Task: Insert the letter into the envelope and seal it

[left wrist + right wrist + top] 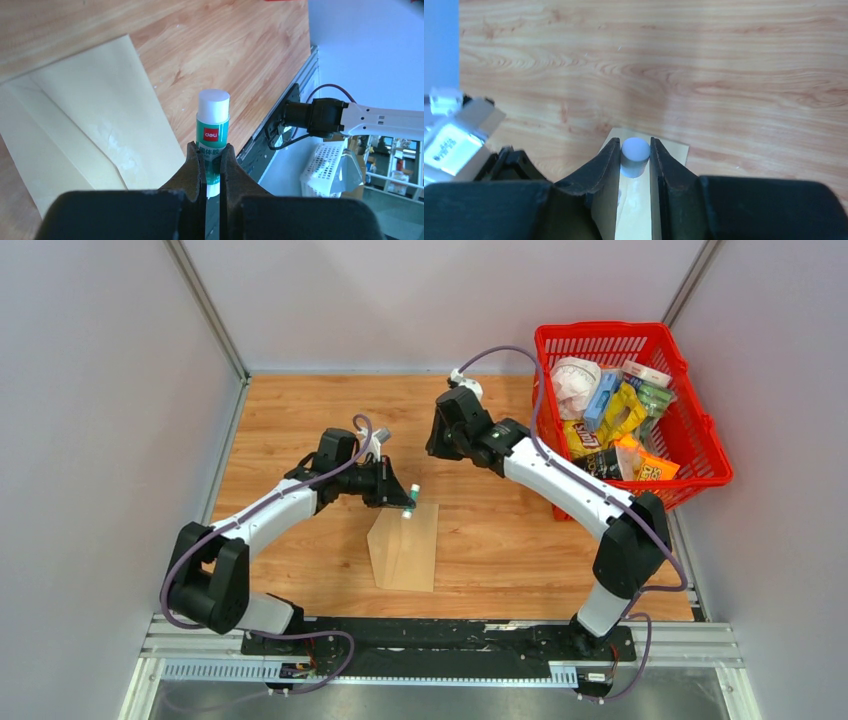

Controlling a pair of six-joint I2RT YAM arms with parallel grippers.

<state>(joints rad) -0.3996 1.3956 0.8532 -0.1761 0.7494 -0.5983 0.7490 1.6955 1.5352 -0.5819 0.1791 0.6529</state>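
Note:
The tan envelope (pixel 405 545) lies flat on the wooden table with its triangular flap open to the left. It also shows in the left wrist view (pixel 90 110), with a pale glue smear on it. My left gripper (pixel 403 502) (pixel 211 148) is shut on a green glue stick (pixel 213 125) with a white end, held just above the envelope's far edge. My right gripper (pixel 437 448) (pixel 634 145) is shut on a small white cap (pixel 634 156), above the envelope (pixel 672 149) and farther back. The letter is out of view.
A red plastic basket (pixel 700 445) full of snack packets stands at the back right. Grey walls close in the table at the left, back and right. The left arm's wrist (pixel 454 137) shows at the left edge of the right wrist view.

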